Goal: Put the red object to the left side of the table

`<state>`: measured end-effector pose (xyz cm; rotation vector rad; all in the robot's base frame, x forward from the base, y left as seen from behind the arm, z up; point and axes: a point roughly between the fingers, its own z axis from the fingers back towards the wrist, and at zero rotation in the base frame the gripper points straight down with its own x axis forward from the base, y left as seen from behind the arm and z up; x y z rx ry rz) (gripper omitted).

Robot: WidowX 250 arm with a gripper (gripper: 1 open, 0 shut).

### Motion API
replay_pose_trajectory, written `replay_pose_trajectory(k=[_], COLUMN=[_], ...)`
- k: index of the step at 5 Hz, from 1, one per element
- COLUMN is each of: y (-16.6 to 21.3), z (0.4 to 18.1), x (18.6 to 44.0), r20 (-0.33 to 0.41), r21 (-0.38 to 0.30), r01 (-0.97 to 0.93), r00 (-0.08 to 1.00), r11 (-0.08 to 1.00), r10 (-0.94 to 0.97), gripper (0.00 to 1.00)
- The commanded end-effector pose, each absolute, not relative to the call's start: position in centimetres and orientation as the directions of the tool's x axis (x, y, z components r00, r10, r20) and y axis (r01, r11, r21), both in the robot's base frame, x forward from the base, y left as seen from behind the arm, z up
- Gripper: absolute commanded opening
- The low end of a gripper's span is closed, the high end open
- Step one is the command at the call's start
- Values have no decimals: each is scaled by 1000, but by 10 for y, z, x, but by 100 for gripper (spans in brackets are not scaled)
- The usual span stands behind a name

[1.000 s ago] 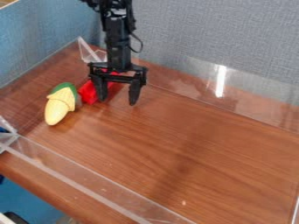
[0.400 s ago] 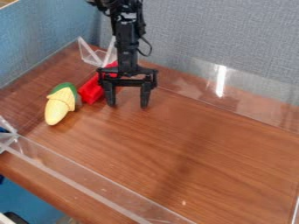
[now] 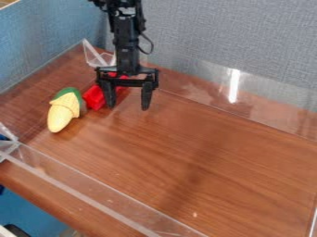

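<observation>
Gripper [image 3: 126, 93] down low with jaws spread wide and empty, fingertips at the tabletop, red object [image 3: 95, 96] just beside its left finger, yellow toy [image 3: 63, 111] touching the red one, both near the table's [image 3: 186, 157] far left corner.

Blue-grey textured wall [image 3: 235, 32] behind, looks like fabric or carpet-type panel. Low clear acrylic walls [image 3: 247, 93] around the work surface, catching bright glare at the back right. Even, diffuse light. Bottom-left corner blue, with a small dark bit at the edge, possibly floor; too cropped to tell.
</observation>
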<state>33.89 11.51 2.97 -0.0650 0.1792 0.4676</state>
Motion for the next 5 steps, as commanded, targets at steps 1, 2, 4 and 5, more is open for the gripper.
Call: replay_pose_trajectory(k=[1, 2, 4, 5], y=[127, 129, 114, 108], z=[66, 66, 58, 53], x=[352, 350, 358, 361], r20=[-79, -75, -79, -81], r21=[-29, -19, -20, -18], r01=[-486, -492, -359, -294], r00=[872, 869, 931, 953], r11=[874, 870, 933, 956], r10=[483, 490, 357, 292], gripper=[100, 100, 100, 100])
